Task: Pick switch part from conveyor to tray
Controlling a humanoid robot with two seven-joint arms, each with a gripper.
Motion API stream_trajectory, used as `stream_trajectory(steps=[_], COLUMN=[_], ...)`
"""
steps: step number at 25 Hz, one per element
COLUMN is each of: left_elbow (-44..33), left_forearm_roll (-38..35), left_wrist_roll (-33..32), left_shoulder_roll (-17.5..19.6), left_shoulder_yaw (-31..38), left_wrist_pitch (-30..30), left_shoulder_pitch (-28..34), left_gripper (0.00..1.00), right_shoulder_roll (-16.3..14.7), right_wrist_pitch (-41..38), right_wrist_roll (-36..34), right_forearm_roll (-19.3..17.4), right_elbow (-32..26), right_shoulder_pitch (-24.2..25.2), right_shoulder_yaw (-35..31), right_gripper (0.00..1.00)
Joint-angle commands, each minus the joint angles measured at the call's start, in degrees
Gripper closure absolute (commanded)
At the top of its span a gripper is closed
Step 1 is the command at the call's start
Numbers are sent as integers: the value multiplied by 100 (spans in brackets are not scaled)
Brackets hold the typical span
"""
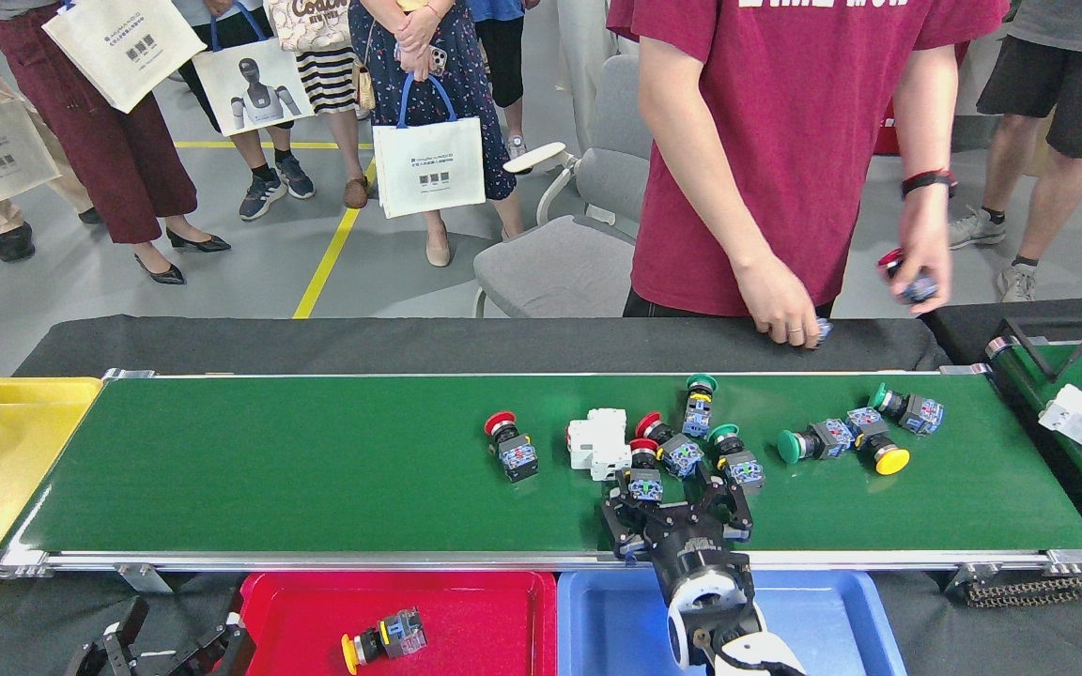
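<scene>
right gripper point(675, 496) over near half of conveyor point(269, 469), jaws spread wide, body of a red-capped switch between them by left finger. directly beyond fingertips: tight cluster of switch parts. red-capped switch point(644, 471) just off left finger, green-capped switch point(736, 462) just off right finger, second red-capped switch point(669, 445) between and slightly farther. long axes of all three run roughly away from gripper, caps far end. right arm clearly nearer. left gripper point(165, 648) low at frame corner beside red tray point(485, 620), empty as far as visible, opening unclear. blue tray point(607, 620) under right arm.

The conveyor point(269, 469) lies bare left of the red-capped switch point(509, 449), while clustered switches point(682, 451) crowd the right gripper point(675, 499)
</scene>
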Motion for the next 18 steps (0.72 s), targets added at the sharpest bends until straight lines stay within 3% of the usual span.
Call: stream_trajectory(steps=[1, 3, 8, 12, 15, 18], left_elbow=[-110, -137, -75, 461, 1050, 1525], left_forearm_roll=[-19, -62, -457, -1117, -1337, -1469], left_wrist_roll=[44, 44, 9, 0, -17, -17], left_shoulder_roll=[-16, 10, 45, -315, -403, -421], left_shoulder_yaw=[-32, -225, -1359, -1781, -1913, -1948], left_wrist_pitch=[9, -9, 26, 176, 246, 246], left_shoulder_pitch=[-70, -193, -878, -1564, -2065, -2434], left_gripper=[0, 0, 0, 0, 0, 0], right_shoulder_roll=[-27, -71, -71, -80, -230, -608], right_wrist_pitch=[-197, -698, -900, -1269, -1568, -2288], right_wrist_roll=[187, 390, 495, 513, 688, 970], right_forearm_roll=[-105, -228, -255, -422, -580, -984], right_elbow=[-43, -34, -104, -412, -1010, -2143], right_shoulder_pitch=[-143, -134, -143, -82, 94, 604], right_shoulder_yaw=[39, 66, 66, 66, 57, 66], right_gripper=[42, 59, 68, 76, 76, 75])
